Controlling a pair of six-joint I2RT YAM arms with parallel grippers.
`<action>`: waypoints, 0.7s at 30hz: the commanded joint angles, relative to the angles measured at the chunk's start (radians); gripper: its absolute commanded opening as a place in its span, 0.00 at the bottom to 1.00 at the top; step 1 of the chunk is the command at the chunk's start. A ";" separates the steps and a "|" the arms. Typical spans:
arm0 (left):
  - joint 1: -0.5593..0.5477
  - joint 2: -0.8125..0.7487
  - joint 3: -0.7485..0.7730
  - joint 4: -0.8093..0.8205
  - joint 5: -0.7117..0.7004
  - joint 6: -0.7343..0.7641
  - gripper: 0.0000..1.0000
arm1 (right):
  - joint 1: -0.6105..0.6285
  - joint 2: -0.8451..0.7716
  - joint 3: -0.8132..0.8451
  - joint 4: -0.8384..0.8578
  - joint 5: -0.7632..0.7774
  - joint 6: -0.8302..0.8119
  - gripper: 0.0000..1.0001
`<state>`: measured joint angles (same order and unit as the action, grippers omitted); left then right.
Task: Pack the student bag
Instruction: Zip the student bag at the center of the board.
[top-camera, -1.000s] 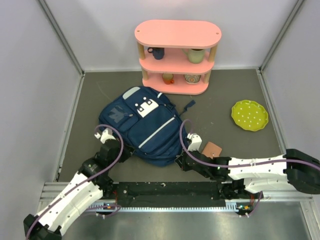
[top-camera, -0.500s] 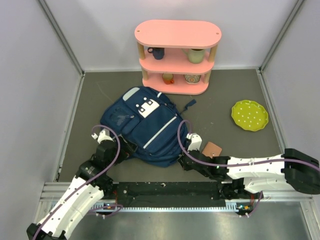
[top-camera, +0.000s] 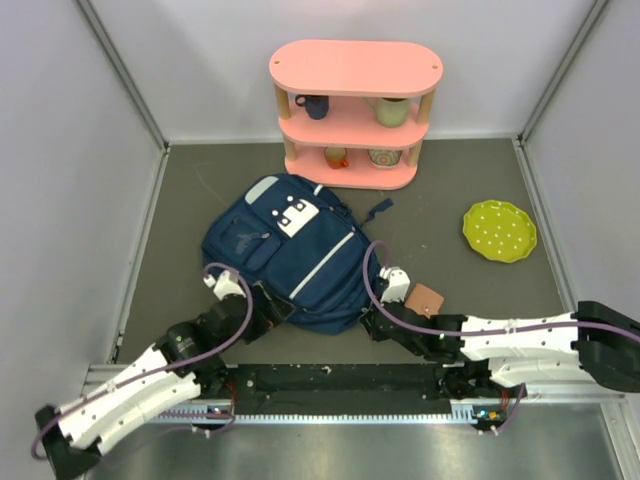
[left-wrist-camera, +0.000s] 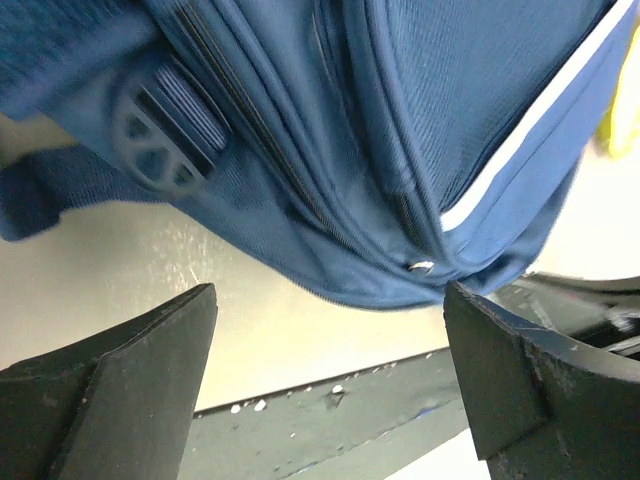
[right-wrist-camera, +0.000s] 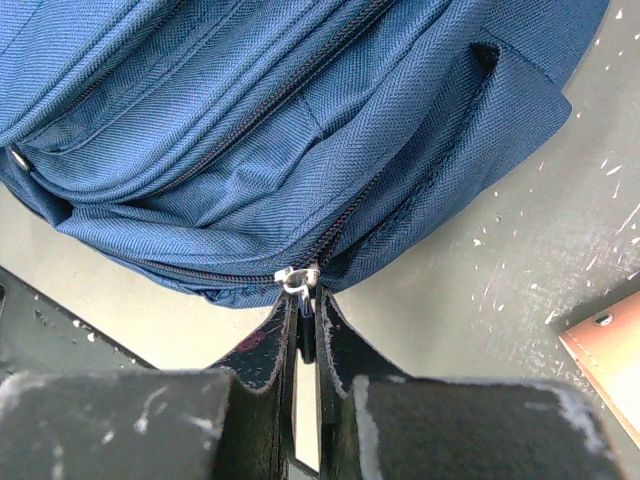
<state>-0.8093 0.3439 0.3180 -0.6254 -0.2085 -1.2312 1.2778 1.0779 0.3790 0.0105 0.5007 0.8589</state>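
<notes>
Right claw (right-wrist-camera: 305, 310) is clamped on a zipper pull (right-wrist-camera: 298, 277) at the near end of the student bag (top-camera: 290, 250). Left claw (left-wrist-camera: 325, 320), shut a second ago, now stands wide open and holds nothing at the bag's near-left corner. The bag lies flat mid-tabletop (top-camera: 180, 200), long axis diagonal, top pointing near-right. A brown flat piece (top-camera: 427, 297) lies just right of the bag, a green plate (top-camera: 499, 230) farther right, a pink shelf (top-camera: 355, 110) beyond.

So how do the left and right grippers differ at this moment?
The left gripper stands wide open, holding nothing; the right gripper is shut on a zipper pull. The left gripper is at the near-left edge of the student bag, the right gripper at its near-right corner. Both sit low beside the bag.
</notes>
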 joint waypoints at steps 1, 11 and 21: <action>-0.184 0.167 0.058 0.096 -0.192 -0.155 0.99 | -0.009 -0.038 -0.014 -0.023 0.039 0.005 0.00; -0.441 0.542 0.200 0.357 -0.390 -0.260 0.99 | -0.008 -0.038 -0.012 -0.023 0.030 0.014 0.00; -0.461 0.791 0.248 0.533 -0.371 -0.243 0.97 | -0.008 -0.044 -0.017 -0.021 0.018 0.006 0.00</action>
<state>-1.2610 1.1103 0.5362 -0.2958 -0.5682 -1.4422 1.2709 1.0538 0.3710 -0.0231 0.5308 0.8654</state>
